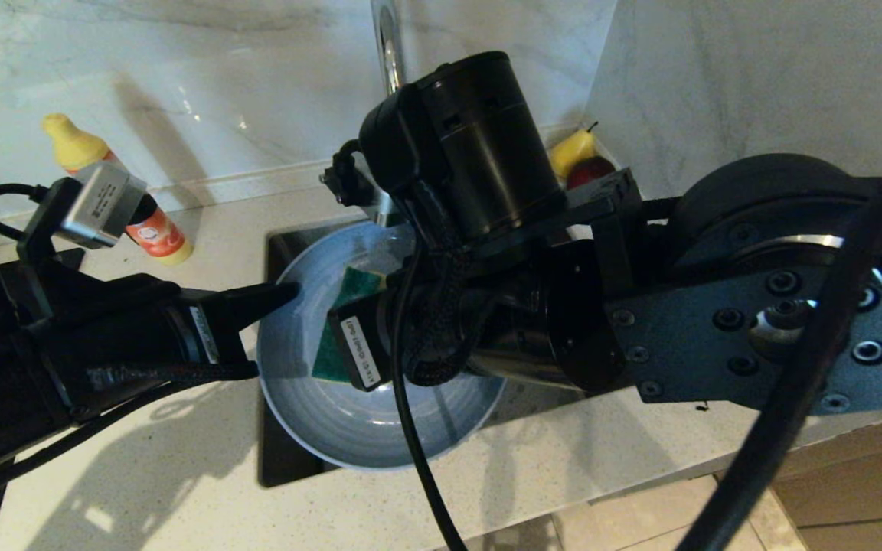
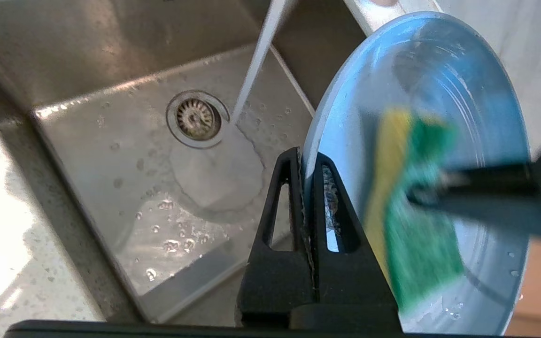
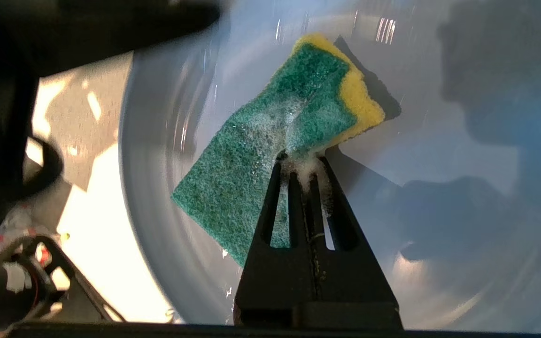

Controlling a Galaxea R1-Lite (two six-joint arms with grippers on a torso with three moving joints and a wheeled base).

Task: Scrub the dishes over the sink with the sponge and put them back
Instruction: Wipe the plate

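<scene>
The grey-blue plate [image 1: 349, 417] is held tilted over the sink [image 2: 111, 141]. My left gripper [image 2: 304, 157] is shut on its rim, one finger on each face, also seen from the head view [image 1: 288, 292]. The sponge [image 3: 261, 155], green scouring side up with a yellow layer beneath, lies soapy against the plate's inner face [image 3: 439, 117]. My right gripper [image 3: 301, 162] is shut on the sponge's edge, foam at its tips. In the left wrist view the sponge [image 2: 416, 244] and the right gripper [image 2: 421, 195] are blurred in front of the plate [image 2: 463, 84].
Water runs from the tap [image 1: 389, 46] in a thin stream [image 2: 256, 61] beside the drain strainer [image 2: 197, 118]. A yellow-capped bottle [image 1: 154, 226] stands at the back left of the counter. A pear and red fruit [image 1: 575, 153] sit behind the sink. My right arm [image 1: 717, 306] hides much of the basin.
</scene>
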